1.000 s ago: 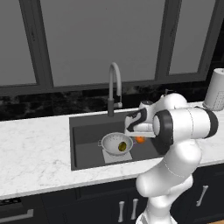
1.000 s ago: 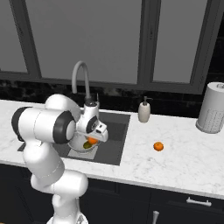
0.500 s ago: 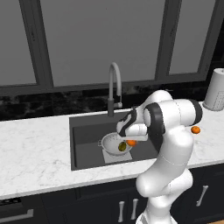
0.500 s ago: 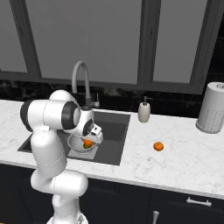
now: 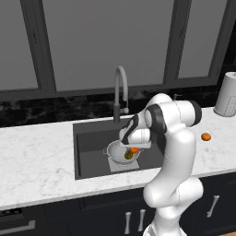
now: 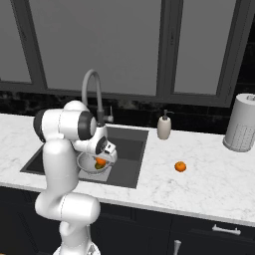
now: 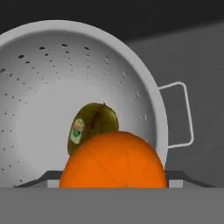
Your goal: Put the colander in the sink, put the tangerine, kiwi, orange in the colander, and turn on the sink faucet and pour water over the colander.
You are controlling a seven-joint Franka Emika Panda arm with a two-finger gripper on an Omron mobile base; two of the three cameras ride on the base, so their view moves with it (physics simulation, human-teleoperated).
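The silver colander (image 5: pixel 114 154) stands in the dark sink (image 5: pixel 92 147), below the gooseneck faucet (image 5: pixel 120 87), from which no water runs. The green-brown kiwi (image 7: pixel 94 124) lies inside the colander (image 7: pixel 43 96). My gripper (image 5: pixel 133 148) hangs just over the colander's right rim, shut on a round bright-orange fruit (image 7: pixel 113 159). A second orange fruit (image 5: pixel 206 136) lies on the counter to the right of the sink. I cannot tell which of the two is the tangerine and which the orange.
A soap dispenser (image 6: pixel 164 127) stands behind the sink's right corner. A tall perforated grey cylinder (image 6: pixel 241 122) stands at the counter's far right. White marble counter (image 5: pixel 37 156) stretches to the left of the sink.
The arm has swung left and slightly down with the orange fruit, from just right of the colander to just over its rim. The kiwi and the counter fruit lie as before.
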